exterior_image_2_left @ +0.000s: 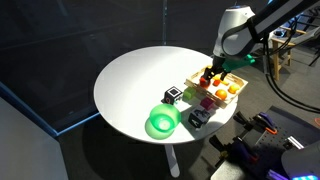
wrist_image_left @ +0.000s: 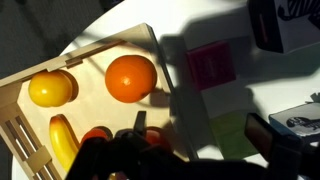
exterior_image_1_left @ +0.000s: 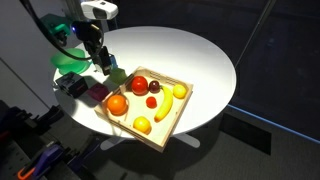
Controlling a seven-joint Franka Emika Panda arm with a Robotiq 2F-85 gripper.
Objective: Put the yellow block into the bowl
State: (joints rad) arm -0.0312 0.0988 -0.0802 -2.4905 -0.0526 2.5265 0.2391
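The yellow block (wrist_image_left: 232,130) is a pale yellow-green cube lying in shadow on the white table, just beside the wooden tray's edge. It also shows in an exterior view (exterior_image_1_left: 117,76). My gripper (wrist_image_left: 200,135) is open above it. One finger is over the tray and the other is just past the block, so the block lies well below the fingers, untouched. The gripper also shows in both exterior views (exterior_image_1_left: 102,64) (exterior_image_2_left: 213,76). The green bowl (exterior_image_1_left: 70,62) (exterior_image_2_left: 162,122) stands on the table near the table's edge, beyond the cubes, and is out of the wrist view.
A magenta-pink cube (wrist_image_left: 210,68) lies next to the yellow block. The wooden tray (wrist_image_left: 100,45) holds an orange (wrist_image_left: 131,78), yellow fruits (wrist_image_left: 50,88) and red fruits. Black-and-white cubes (wrist_image_left: 285,25) (wrist_image_left: 300,120) stand near the blocks. The table is round and white (exterior_image_1_left: 190,50).
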